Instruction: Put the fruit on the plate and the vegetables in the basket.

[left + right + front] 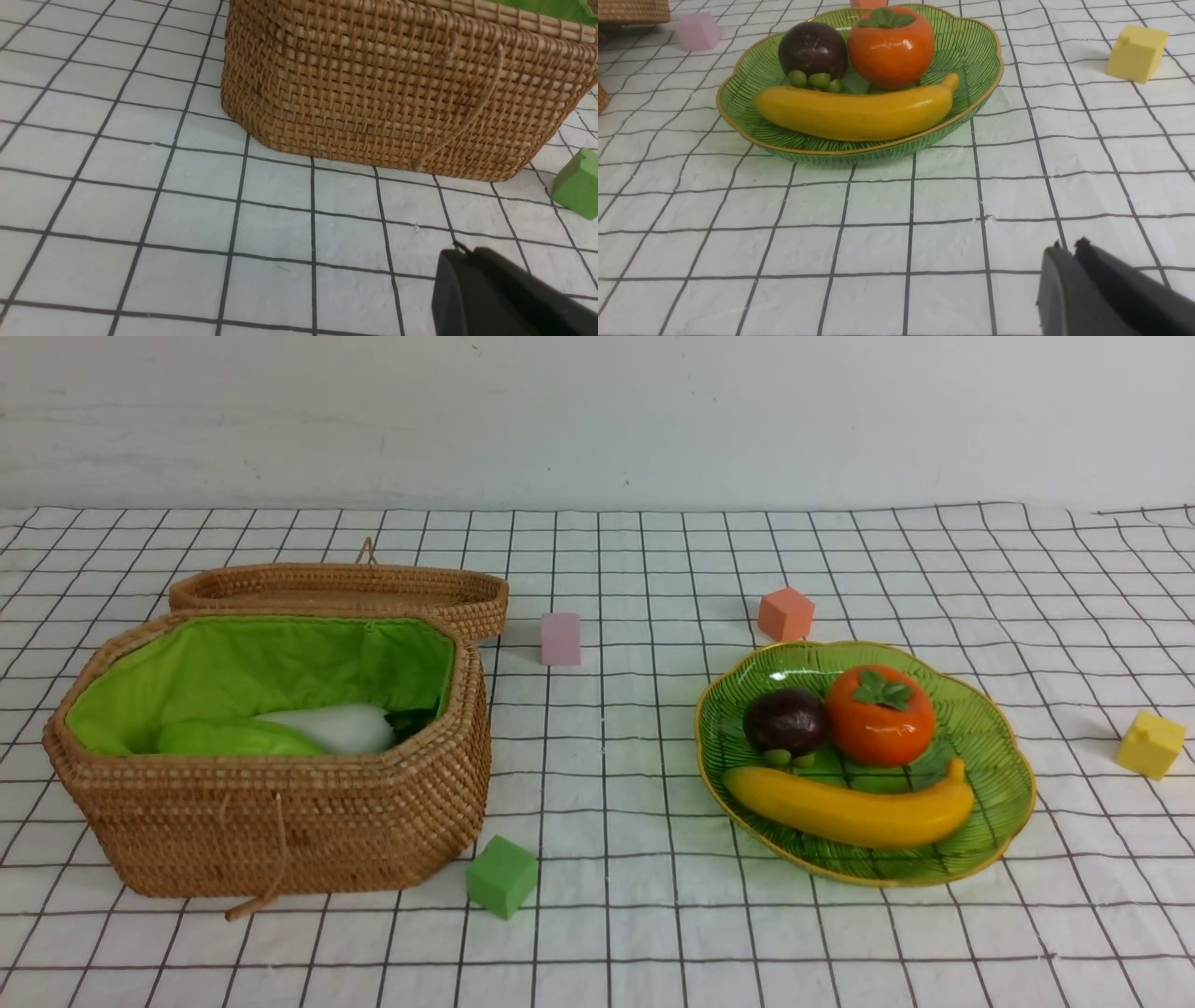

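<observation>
Fruit lying on the plate, vegetables sitting in the basket, both tools hanging empty.

The banana (848,811) is lying along the near side of the plate (1013,775), with the mangosteen (785,720) and persimmon (879,714) sitting side by side behind it, touching. The basket (280,821) is standing well apart on the left of the table (616,933), its lid (341,586) lying open behind it; inside, the radish (341,728) and cucumber (238,739) are showing, and the carrot is not showing. A green cube (502,875) is sitting just beside the basket's near corner; pink (560,638), orange (785,614) and yellow (1150,743) cubes are lying around the plate. The left tool (460,252) is hanging near the basket's wall with jaws pressed together, pinching nothing. The right tool (1066,247) is hanging over bare cloth near the plate, jaws nearly together, empty.
</observation>
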### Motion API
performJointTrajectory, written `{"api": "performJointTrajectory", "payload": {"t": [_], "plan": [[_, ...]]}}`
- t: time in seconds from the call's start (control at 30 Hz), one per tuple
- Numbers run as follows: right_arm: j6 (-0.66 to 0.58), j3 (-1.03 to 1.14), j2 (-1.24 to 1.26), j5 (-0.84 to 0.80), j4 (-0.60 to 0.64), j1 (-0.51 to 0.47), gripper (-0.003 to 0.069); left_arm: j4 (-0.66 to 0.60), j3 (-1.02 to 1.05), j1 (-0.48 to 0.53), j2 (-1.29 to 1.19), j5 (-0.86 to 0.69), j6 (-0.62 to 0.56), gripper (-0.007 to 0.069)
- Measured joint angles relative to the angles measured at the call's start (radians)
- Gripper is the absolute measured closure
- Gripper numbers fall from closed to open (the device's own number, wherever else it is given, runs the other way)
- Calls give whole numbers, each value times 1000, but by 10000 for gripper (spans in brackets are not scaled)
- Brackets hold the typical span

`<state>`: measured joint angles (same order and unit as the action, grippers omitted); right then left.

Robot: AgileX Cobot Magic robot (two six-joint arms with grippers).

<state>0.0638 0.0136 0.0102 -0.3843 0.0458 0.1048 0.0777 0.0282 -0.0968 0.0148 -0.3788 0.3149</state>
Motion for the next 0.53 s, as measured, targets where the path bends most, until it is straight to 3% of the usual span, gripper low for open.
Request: {"api": "performJointTrajectory", "payload": {"t": [0.53], "plan": [[0, 0, 0, 0, 0, 0, 587, 0, 0, 0, 0, 0, 1, 636]]}}
